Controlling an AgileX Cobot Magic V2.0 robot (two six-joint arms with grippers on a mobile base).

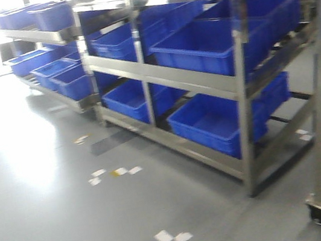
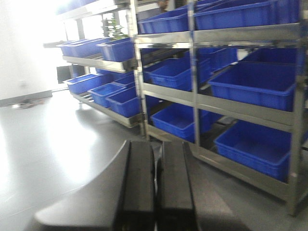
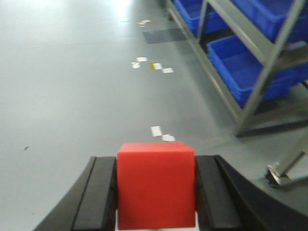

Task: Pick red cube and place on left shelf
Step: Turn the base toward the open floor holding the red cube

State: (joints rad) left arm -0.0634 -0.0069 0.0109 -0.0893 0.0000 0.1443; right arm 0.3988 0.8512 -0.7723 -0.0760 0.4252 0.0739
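Observation:
The red cube (image 3: 156, 185) sits clamped between the two black fingers of my right gripper (image 3: 156, 166), held above the grey floor. My left gripper (image 2: 157, 149) is shut, its two black fingers pressed together with nothing between them. The left shelf (image 1: 203, 80) is a long steel rack with rows of dark blue crates (image 1: 210, 45); it fills the upper right of the front view. The rack also shows in the left wrist view (image 2: 226, 103), ahead and to the right. Its lower right end (image 3: 262, 72) shows in the right wrist view. Neither gripper appears in the front view.
White and yellow paper scraps (image 1: 173, 237) lie scattered on the grey floor (image 1: 52, 211). A second steel frame on a caster wheel (image 1: 319, 211) stands at the right, close to the rack's end post. Another rack section (image 1: 47, 59) extends to the back left.

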